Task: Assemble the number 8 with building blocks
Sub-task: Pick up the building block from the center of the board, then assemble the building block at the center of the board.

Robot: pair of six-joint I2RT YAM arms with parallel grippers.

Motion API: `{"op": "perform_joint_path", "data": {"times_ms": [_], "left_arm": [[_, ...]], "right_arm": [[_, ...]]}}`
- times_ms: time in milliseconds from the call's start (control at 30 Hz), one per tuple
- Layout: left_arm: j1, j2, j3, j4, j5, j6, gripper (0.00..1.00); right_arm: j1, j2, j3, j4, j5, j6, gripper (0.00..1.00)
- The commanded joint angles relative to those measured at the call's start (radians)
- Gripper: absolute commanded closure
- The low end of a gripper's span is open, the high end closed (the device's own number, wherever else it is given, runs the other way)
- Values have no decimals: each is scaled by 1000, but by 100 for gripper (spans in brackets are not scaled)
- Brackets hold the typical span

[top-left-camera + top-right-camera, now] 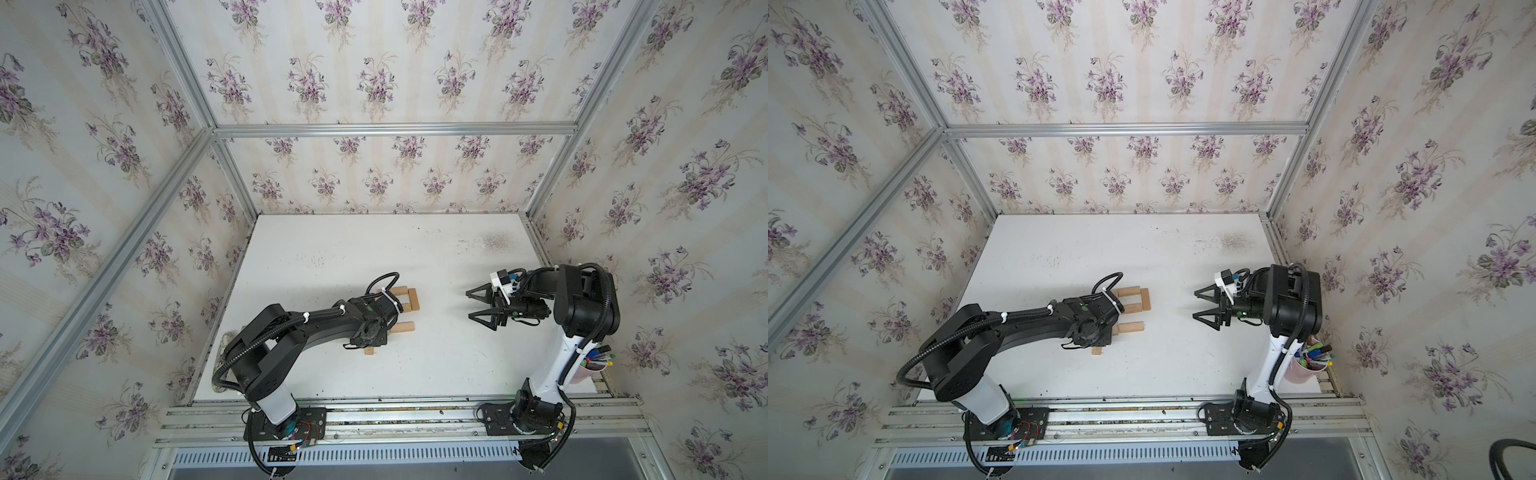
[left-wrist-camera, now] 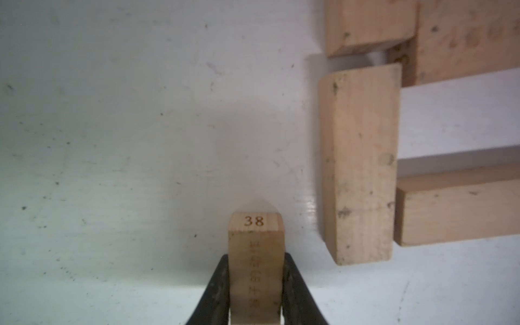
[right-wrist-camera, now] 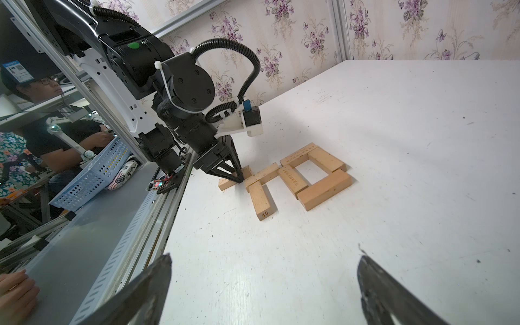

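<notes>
My left gripper (image 2: 256,256) is shut on a tan building block (image 2: 255,247) stamped 38, its black fingers (image 2: 216,284) pressing both long sides. From the right wrist view this gripper (image 3: 235,176) points down at the table, pinching that block (image 3: 226,184) low on the surface. Four blocks form a closed square (image 3: 323,190), part of the number 8. Two more lie beside it: one (image 3: 266,174) in line with the square, and one stamped 40 (image 3: 260,201) at a right angle. In both top views the left wrist covers much of the group (image 1: 411,300) (image 1: 1144,299). My right gripper (image 1: 478,306) (image 3: 264,260) hovers open and empty, well apart.
A pink cup of pens (image 1: 590,365) (image 1: 1308,363) stands at the table's right front corner. A mottled oblong (image 1: 227,337) lies at the left edge behind the left arm. Aluminium rails (image 1: 395,411) run along the front. A blue perforated basket (image 3: 92,174) and people sit outside the frame.
</notes>
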Motion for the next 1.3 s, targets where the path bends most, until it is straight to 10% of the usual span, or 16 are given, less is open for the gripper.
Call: {"op": "perform_joint_path", "data": {"times_ms": [0, 600, 1267], "left_arm": [[1, -10, -10, -8, 0, -24, 73], [-10, -27, 179, -154, -64, -78, 76], [-57, 335, 632, -154, -7, -40, 73]], "right_arm": [[1, 0, 4, -27, -33, -404, 0], [0, -1, 4, -28, -34, -402, 0], [0, 0, 4, -28, -34, -402, 0]]}}
